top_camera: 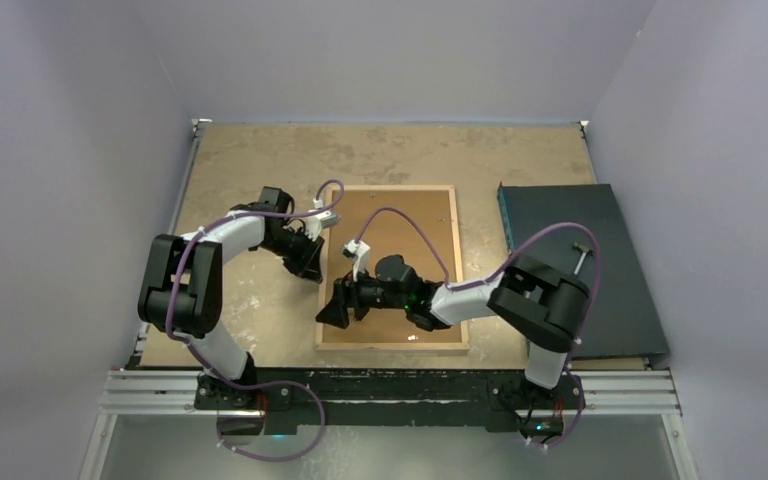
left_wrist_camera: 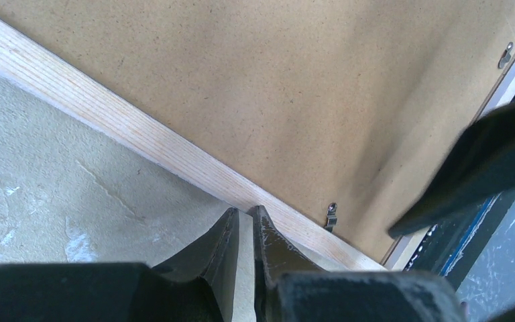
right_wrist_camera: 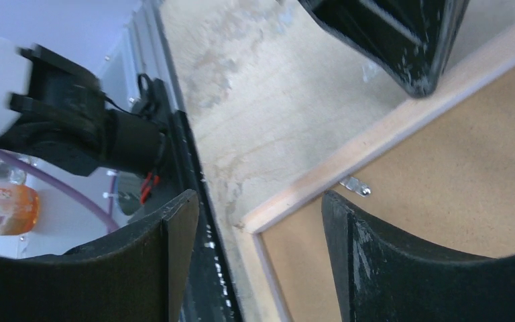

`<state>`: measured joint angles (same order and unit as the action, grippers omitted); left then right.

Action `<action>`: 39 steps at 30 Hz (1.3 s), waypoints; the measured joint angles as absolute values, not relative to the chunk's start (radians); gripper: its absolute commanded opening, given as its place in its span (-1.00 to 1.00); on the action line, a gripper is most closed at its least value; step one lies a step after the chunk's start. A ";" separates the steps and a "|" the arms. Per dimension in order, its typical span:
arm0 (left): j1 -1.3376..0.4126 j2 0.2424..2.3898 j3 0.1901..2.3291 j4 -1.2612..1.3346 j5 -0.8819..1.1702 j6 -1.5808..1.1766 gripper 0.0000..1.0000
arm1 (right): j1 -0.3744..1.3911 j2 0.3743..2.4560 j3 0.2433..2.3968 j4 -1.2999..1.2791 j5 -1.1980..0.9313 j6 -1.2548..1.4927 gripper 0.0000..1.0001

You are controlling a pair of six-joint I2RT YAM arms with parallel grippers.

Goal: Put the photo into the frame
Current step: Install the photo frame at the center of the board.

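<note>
The frame [top_camera: 392,189] lies face down mid-table, its light wood back up, with a brown backing board [top_camera: 415,215] inside it. The photo is hidden. My left gripper [top_camera: 317,272] is nearly shut and pinches the outer edge of the frame's left rail [left_wrist_camera: 141,137], beside a small metal clip [left_wrist_camera: 332,216]. My right gripper [top_camera: 332,312] stands open above the frame's near-left corner [right_wrist_camera: 261,221], one finger over the backing board [right_wrist_camera: 456,181], the other over the left rail. The left gripper [right_wrist_camera: 402,40] shows at the top of the right wrist view.
A dark flat mat [top_camera: 570,290] with a hammer [top_camera: 585,255] lies right of the frame. The table's near edge and black rail [right_wrist_camera: 194,194] run just below the frame corner. An orange bottle [right_wrist_camera: 3,208] sits off the table.
</note>
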<state>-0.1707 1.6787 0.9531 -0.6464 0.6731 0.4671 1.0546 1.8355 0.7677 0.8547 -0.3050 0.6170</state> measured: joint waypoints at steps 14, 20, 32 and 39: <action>-0.171 1.679 0.957 -0.653 0.670 0.476 -0.82 | 1.073 1.855 0.734 0.849 -0.239 0.613 0.39; -0.171 1.679 0.957 -0.654 0.670 0.477 -0.83 | 1.103 1.868 0.759 0.840 -0.207 0.610 0.37; -0.171 1.679 0.958 -0.656 0.672 0.483 -0.83 | 1.128 1.892 0.808 0.808 -0.110 0.609 0.31; -0.171 1.679 0.958 -0.656 0.672 0.483 -0.84 | 1.128 1.909 0.827 0.808 -0.092 0.609 0.30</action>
<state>-0.1707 1.6787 0.9577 -0.6563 0.6724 0.4828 1.1278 1.9087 0.8272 0.8082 -0.0917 0.6090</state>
